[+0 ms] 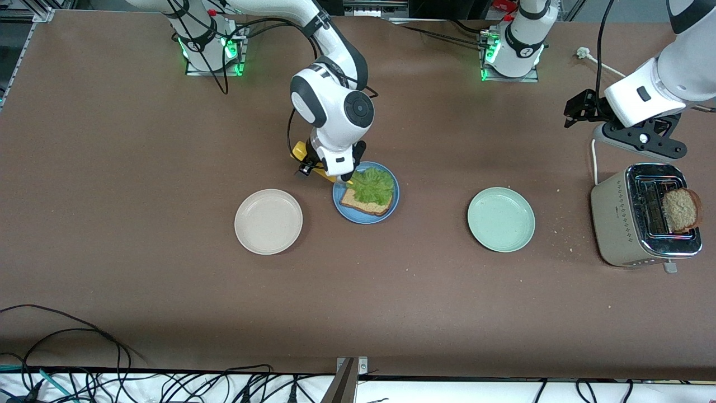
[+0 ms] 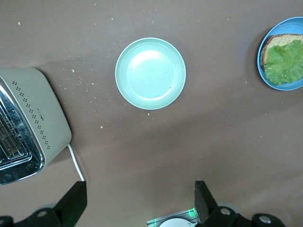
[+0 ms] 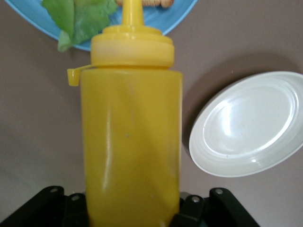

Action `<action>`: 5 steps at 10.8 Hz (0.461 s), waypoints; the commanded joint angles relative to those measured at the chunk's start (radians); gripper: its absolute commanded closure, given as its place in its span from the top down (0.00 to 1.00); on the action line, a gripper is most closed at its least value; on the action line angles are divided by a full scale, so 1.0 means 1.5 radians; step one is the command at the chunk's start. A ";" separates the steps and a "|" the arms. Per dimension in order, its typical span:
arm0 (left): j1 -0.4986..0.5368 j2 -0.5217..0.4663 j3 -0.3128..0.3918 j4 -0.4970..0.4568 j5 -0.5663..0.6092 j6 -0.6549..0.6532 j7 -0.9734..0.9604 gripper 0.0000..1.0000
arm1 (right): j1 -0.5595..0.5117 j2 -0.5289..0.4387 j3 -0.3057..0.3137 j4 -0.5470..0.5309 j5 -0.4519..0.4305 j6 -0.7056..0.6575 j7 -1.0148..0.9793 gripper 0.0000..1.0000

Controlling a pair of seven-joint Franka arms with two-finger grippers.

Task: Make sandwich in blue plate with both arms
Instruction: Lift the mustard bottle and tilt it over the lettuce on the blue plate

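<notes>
A: Beige plate [image 1: 268,221] toward the right arm's end of the tabletop [image 1: 140,168]. Beside it, blue plate [image 1: 366,193] carrying one bread slice [image 1: 366,202] topped with lettuce [image 1: 373,186].

B: Right hand [image 1: 340,178] clamped on a yellow squeeze bottle [image 3: 130,142], nozzle tipped over the blue plate's rim.

A: Next, pale green plate [image 1: 501,219], bare.

B: Then toaster [image 1: 643,218] with a second slice [image 1: 681,210] standing in its slot. Left hand [image 1: 579,109] spread wide, gripping nothing, above the tabletop near the toaster, waiting.
</notes>
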 commanded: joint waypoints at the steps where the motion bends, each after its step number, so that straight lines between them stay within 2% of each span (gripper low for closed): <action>1: 0.002 0.007 -0.001 0.019 -0.005 -0.011 0.006 1.00 | 0.005 0.009 0.019 0.017 -0.054 -0.042 0.035 0.00; 5: 0.002 0.007 -0.001 0.019 -0.005 -0.011 0.006 1.00 | 0.015 0.040 0.027 0.019 -0.072 -0.043 0.043 0.00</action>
